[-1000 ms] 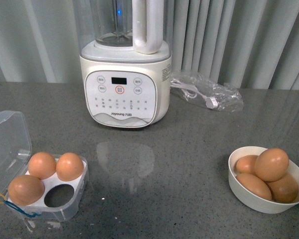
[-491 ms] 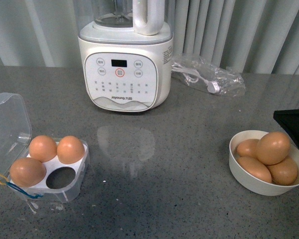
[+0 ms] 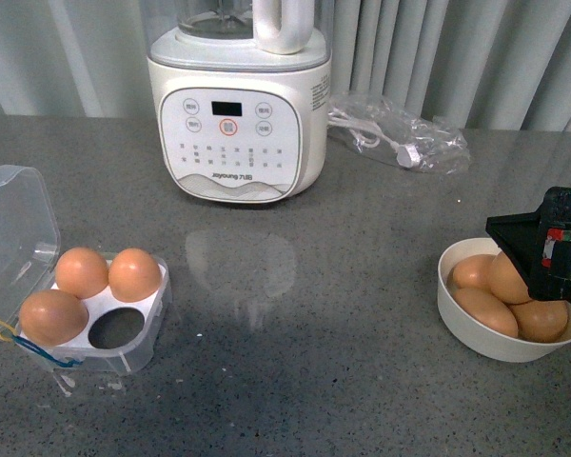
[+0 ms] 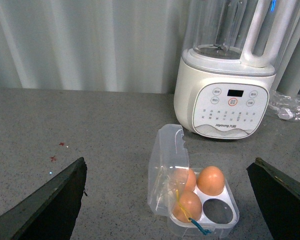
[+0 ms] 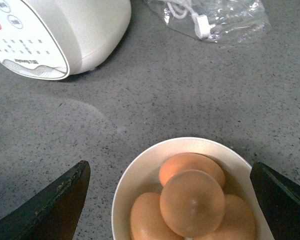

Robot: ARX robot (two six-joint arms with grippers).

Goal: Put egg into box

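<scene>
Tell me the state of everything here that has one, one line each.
box: lid open, three cups filled, one empty.
bowl: upright, four eggs piled inside.
blender: upright, display blank.
plastic bag: lying flat, cable inside.
right pincer: open, over the bowl.
left pincer: open, holding nothing.

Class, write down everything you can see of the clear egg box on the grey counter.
The box is a small clear plastic case sitting flat on the grey speckled counter. Its hinged clear lid stands open, tilted back on the far-left side. Inside, a white tray has four cups: three hold orange-brown eggs, and the near-right cup is empty. A yellow and blue band trails from the near-left corner. Only the counter and the eggs touch it.
</scene>
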